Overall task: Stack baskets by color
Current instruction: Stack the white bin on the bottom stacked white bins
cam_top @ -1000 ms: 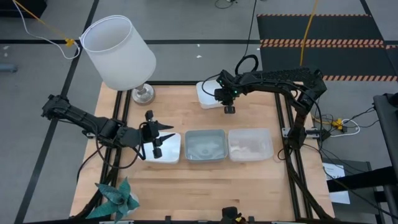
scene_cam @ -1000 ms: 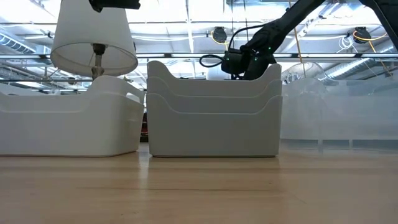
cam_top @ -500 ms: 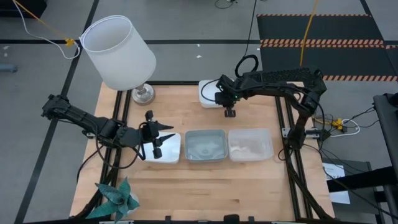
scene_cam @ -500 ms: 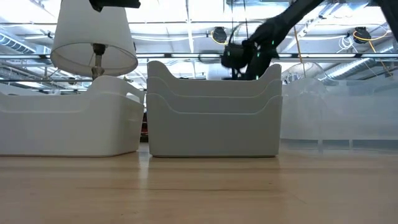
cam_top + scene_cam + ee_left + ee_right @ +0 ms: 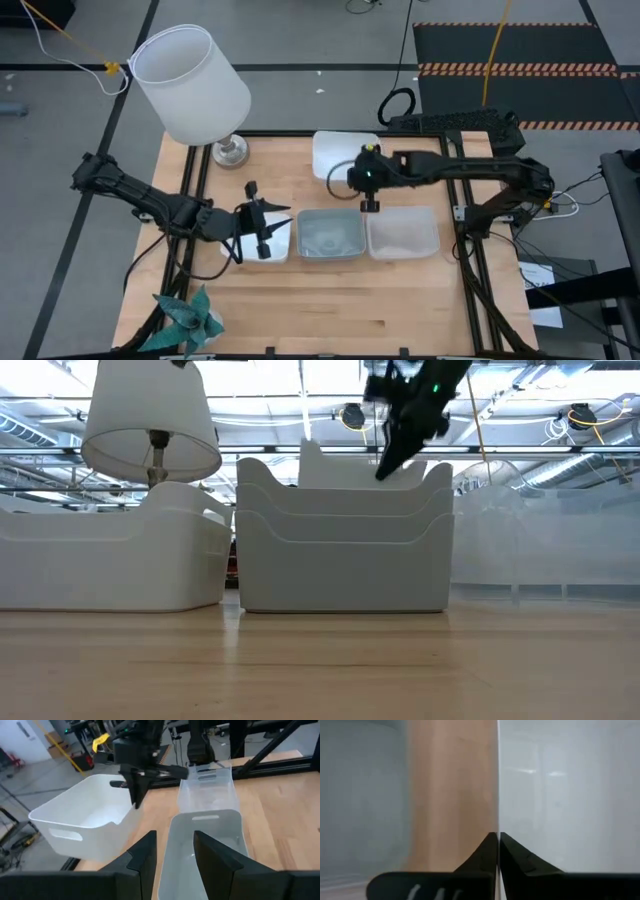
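Note:
Three basket stacks stand in a row on their bottoms: white (image 5: 278, 245), grey-blue (image 5: 330, 235) and clear (image 5: 402, 232). A further white basket (image 5: 340, 152) hangs behind the row with my right gripper (image 5: 368, 203) shut on it. It also shows in the low view (image 5: 335, 468) and the left wrist view (image 5: 87, 817). My left gripper (image 5: 262, 235) stands open above the left white stack, fingers (image 5: 145, 855) apart and nothing between them, pointing at the grey-blue basket (image 5: 207, 845). My right gripper pinches the lifted white basket's wall at its rim (image 5: 125, 802), on the side toward the table's near edge. One finger is inside and one outside, with the thin edge (image 5: 498, 795) running up between them. The fingers slant down from above. The basket hangs tilted, clear of the table.
A lamp with a large white shade (image 5: 190, 80) stands at the table's far left corner. A teal folded thing (image 5: 190, 320) lies at the near left corner. Bare wood stretches along the near side of the row.
My right gripper has risen and swung from the far edge toward the row, bringing the white basket with it. The basket has come off the table and tipped. My left gripper has shifted a little toward the table's right edge, above the white stack.

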You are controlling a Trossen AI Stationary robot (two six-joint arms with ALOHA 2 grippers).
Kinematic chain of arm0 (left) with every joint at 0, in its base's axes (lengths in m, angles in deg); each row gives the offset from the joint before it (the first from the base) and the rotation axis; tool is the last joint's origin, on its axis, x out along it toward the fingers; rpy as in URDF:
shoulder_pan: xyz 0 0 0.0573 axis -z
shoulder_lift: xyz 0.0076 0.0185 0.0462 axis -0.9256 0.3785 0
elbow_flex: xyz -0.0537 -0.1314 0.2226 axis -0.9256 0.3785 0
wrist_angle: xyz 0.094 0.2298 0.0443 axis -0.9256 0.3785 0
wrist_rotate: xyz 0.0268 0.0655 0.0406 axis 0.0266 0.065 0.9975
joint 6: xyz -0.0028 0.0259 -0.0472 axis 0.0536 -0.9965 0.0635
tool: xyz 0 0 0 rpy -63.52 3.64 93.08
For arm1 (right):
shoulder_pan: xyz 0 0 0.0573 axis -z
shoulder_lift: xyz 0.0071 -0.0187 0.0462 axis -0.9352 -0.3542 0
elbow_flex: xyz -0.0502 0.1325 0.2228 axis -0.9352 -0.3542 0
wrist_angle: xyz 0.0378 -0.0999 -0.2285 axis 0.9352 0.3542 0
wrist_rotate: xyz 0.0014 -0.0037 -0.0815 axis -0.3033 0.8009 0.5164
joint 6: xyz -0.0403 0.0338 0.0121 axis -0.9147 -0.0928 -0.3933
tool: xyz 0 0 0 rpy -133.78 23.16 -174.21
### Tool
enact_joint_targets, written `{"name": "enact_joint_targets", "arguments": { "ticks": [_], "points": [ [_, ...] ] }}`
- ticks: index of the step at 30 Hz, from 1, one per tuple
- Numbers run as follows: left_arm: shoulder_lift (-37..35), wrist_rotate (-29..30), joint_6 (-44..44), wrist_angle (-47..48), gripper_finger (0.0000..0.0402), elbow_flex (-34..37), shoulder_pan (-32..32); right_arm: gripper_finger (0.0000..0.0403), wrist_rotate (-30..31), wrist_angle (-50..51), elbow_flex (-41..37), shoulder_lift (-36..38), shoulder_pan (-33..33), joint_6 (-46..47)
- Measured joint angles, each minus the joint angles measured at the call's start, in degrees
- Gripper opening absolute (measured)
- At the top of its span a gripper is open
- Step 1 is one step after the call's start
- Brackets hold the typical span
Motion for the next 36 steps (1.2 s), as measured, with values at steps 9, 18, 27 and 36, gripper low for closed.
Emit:
{"name": "enact_joint_targets", "arguments": {
  "ticks": [9,18,27,36],
  "points": [
    [13.74,-0.07,-0.40,8.42,0.0196,-15.05,0.61,0.0002,4.88,-0.09,-0.70,0.93,-12.60,10.20],
    [31.80,-0.04,-1.32,19.34,0.0241,-35.83,0.75,0.0002,7.07,-1.41,-4.09,0.94,-22.83,15.76],
    [39.15,0.09,1.41,30.73,0.0191,-49.39,2.88,0.0002,11.76,-1.52,-4.22,4.03,-27.99,16.35],
    [39.18,0.12,0.76,30.51,0.0169,-49.66,5.48,0.0002,11.84,-7.71,-4.17,7.24,-32.62,17.60]
  ]
}}
